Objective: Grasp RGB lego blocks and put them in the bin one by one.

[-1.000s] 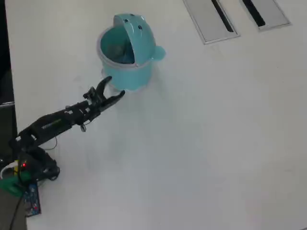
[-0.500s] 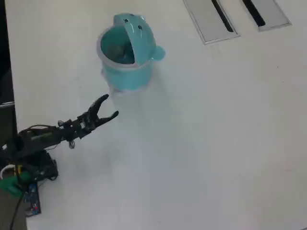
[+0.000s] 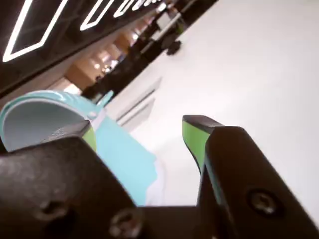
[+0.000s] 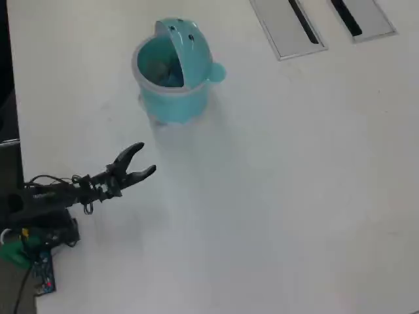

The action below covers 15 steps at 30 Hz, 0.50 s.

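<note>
- White desk fills the overhead view, with no loose lego blocks visible on it.
- Nearest, the black claw with green-lined tips hangs open and empty, apart from the bin.
- Farther on, the light teal round plastic bin stands with its lid tipped up; its dim inside may hold blocks.
- Judging by this, the dropping step looks done; next calls for finding any remaining block.

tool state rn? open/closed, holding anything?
Tool: open, fingers spread, nothing between them; it sits short of the bin.
</note>
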Each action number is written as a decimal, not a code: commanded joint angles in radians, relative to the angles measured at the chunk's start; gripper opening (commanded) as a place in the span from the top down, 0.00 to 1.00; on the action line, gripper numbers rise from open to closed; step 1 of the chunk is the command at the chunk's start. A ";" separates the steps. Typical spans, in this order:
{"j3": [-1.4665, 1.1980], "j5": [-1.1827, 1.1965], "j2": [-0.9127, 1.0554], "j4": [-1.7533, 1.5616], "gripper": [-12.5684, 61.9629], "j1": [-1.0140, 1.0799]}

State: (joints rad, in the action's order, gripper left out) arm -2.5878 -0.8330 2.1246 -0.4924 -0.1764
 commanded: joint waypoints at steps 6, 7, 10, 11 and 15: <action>-0.060 0.081 0.081 -0.127 0.41 0.009; -0.072 0.089 0.089 -0.127 0.41 0.009; -0.109 0.107 0.114 -0.129 0.41 0.023; -0.123 0.118 0.123 -0.132 0.41 0.028; -0.190 0.149 0.152 -0.158 0.41 0.049</action>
State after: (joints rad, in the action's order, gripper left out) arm -2.8010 -0.7332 2.2503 -0.5062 -0.1381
